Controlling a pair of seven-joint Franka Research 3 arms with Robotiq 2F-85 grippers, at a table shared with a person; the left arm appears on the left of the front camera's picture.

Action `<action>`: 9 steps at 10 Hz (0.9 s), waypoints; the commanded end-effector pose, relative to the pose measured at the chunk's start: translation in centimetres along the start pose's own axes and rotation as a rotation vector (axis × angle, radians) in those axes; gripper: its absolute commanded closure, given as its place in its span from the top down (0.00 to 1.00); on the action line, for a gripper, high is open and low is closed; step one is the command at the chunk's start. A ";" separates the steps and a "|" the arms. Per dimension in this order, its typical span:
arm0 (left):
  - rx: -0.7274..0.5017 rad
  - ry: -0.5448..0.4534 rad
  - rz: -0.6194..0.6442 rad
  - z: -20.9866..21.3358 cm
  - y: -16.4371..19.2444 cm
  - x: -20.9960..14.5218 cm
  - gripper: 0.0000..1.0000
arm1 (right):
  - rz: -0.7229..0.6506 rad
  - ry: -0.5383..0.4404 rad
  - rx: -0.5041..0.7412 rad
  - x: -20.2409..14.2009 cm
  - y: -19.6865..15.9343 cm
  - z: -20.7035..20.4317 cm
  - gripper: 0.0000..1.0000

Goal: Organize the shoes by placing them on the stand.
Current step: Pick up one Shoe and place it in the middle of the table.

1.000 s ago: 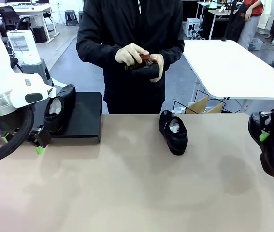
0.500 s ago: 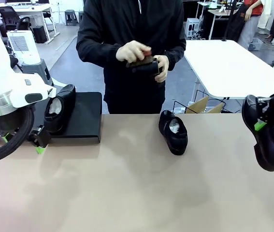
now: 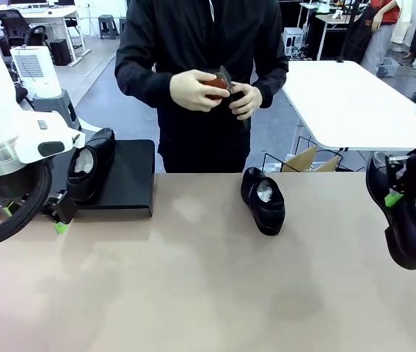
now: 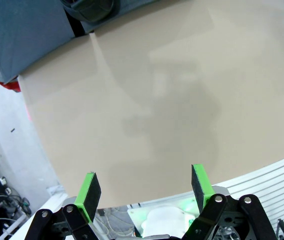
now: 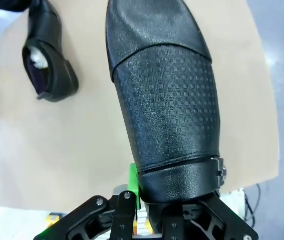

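The right hand (image 3: 395, 198) is pinched tight on one end of a black shoe (image 3: 413, 238), which hangs down near the right edge of the counter (image 3: 193, 293). Held so far from its middle, it could swing or slip free on the long carry across. On the way it might clip the second shoe (image 3: 264, 199) lying mid-counter. The stand (image 3: 130, 176) at far left carries a third shoe (image 3: 90, 172), and the left hand (image 3: 35, 216), spread and empty just beside it, may block the approach.

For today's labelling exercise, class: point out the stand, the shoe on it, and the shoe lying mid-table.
stand (image 3: 130, 180): front view, bare top surface.
shoe on the stand (image 3: 101, 150): front view, black upper.
shoe mid-table (image 3: 272, 216): front view, near toe end.
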State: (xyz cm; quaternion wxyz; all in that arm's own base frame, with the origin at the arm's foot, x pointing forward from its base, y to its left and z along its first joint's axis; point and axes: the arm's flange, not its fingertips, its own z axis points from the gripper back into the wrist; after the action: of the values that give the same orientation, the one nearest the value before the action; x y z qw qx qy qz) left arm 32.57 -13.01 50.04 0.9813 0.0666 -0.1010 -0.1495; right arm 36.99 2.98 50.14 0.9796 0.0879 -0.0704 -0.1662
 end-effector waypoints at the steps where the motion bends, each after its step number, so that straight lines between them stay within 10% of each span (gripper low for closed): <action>1: -0.013 -0.011 0.014 -0.1 0.0 0.0 0.94 | 0.030 -0.079 -0.007 -4.2 4.7 1.3 0.00; 7: -0.013 -0.011 0.014 -0.1 0.0 0.0 0.94 | 0.070 -0.151 -0.040 -15.4 17.5 2.2 0.00; 9: -0.013 -0.011 0.014 -0.1 0.0 0.0 0.94 | 0.090 -0.184 -0.059 -15.5 15.7 2.7 0.00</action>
State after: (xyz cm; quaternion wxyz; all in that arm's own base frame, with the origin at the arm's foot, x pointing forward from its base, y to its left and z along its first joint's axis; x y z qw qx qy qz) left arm 32.57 -13.00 50.04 0.9813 0.0666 -0.1010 -0.1495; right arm 26.86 24.58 52.55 0.9827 0.0321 -0.1399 -0.1172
